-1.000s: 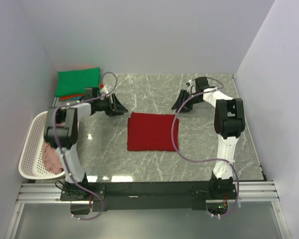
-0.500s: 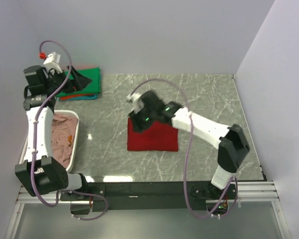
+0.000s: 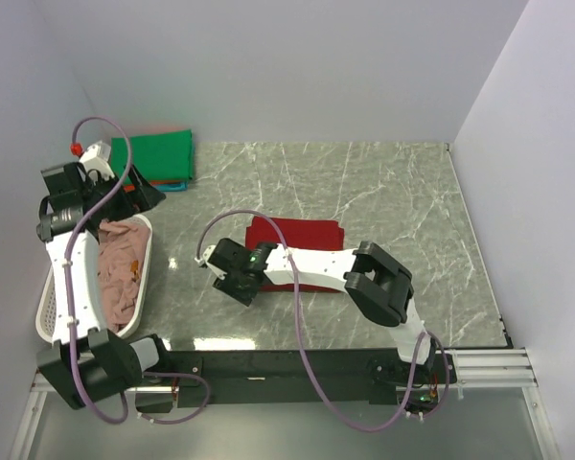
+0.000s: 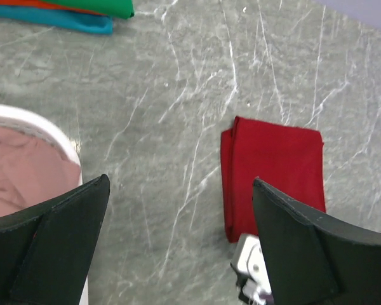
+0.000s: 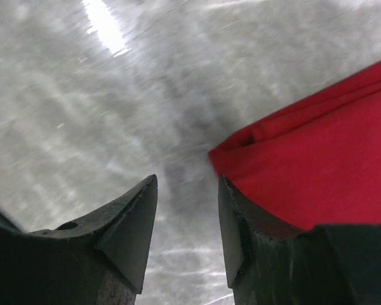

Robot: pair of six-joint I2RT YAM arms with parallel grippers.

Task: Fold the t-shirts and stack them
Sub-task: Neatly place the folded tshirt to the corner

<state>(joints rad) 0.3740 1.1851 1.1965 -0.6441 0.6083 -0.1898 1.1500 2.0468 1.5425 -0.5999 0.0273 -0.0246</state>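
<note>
Right tool (image 5: 187,181) just left of dark red t-shirt (image 3: 302,235) corner, jaws apart, empty; shirt long axis left-right; left tool (image 4: 180,181) gaping, well apart near basket (image 3: 48,302).

You see four shirts, one of each colour: one red shirt (image 4: 273,168), one green shirt (image 3: 158,158), one orange-red shirt (image 4: 19,3) and one teal shirt (image 4: 63,19). You also see one basket (image 4: 32,119) with one heap of pink cloth (image 3: 120,278); how many pieces make it up cannot be told. Your rig shows two grippers, one left gripper (image 4: 180,183) and one right gripper (image 5: 187,181), and one table (image 3: 393,192).
</note>
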